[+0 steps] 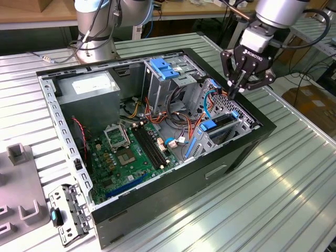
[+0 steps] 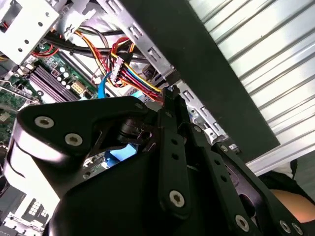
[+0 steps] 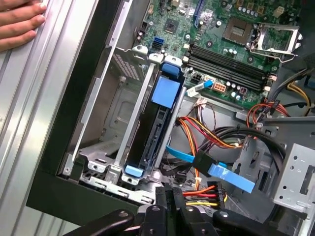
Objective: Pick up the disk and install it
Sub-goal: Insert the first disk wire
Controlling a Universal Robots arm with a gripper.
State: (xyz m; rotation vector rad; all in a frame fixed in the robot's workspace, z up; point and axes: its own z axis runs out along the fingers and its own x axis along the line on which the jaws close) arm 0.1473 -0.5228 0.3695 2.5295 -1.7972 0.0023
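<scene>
Ribbed aluminium tabletop (image 1: 294, 173) carries an open black case (image 1: 173, 195), with workshop benches behind. Within it the disk (image 3: 161, 118) stands on edge in the drive cage slot at the case's corner, its blue carrier showing and cables (image 3: 206, 147) just beside it. Just above that corner hovers the end effector (image 1: 234, 90), fingers nearly closed, most likely with something thin between them. The disk looks already placed, so the step seems to be handling its power cable; pushing the plug home would call for a straight press. A hand (image 3: 19, 22) rests on the tabletop beside the case.
</scene>
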